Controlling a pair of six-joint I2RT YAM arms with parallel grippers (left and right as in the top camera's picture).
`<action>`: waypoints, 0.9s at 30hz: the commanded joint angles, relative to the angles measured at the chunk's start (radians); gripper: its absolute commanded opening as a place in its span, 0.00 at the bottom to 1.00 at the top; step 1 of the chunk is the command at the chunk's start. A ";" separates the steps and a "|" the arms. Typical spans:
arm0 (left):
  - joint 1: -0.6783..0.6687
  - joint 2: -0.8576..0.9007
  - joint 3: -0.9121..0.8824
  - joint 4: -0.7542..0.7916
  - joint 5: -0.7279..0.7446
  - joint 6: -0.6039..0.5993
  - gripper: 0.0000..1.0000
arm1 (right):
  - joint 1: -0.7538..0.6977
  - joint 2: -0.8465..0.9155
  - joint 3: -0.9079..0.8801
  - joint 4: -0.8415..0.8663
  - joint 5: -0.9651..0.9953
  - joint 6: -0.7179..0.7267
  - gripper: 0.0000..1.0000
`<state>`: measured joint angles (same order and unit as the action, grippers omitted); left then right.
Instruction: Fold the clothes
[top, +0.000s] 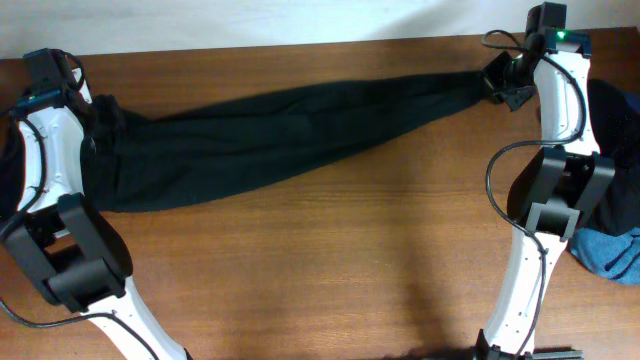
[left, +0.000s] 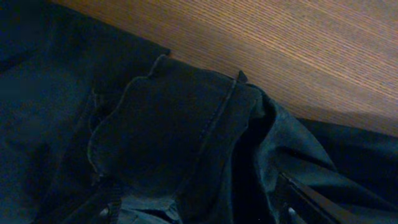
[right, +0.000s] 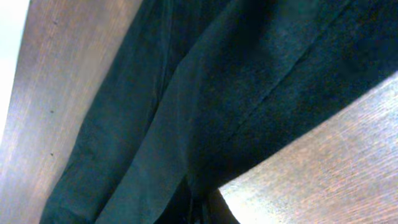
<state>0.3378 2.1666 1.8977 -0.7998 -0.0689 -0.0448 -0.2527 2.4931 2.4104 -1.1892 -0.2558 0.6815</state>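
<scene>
— Where are the black trousers (top: 280, 135) now?
— I see them stretched along the far side of the table (top: 350, 260), from the left edge to the far right corner.
— And the grippers?
— My right gripper (top: 497, 82) is clenched on the leg ends. The left gripper (top: 98, 112) has its fingers (left: 298, 199) wide apart at the waist. It is not grasping them.
</scene>
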 joint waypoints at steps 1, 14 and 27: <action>0.002 -0.005 0.003 0.000 -0.011 0.016 0.79 | 0.003 -0.033 0.013 -0.011 -0.025 0.007 0.04; 0.002 -0.005 0.003 0.000 -0.011 0.016 0.79 | 0.004 -0.033 0.013 -0.041 -0.021 0.003 0.23; 0.005 -0.005 0.003 -0.001 -0.011 0.016 0.79 | 0.004 -0.033 0.001 -0.037 0.024 0.007 0.22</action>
<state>0.3378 2.1666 1.8977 -0.8001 -0.0689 -0.0448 -0.2527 2.4931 2.4104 -1.2285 -0.2523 0.6838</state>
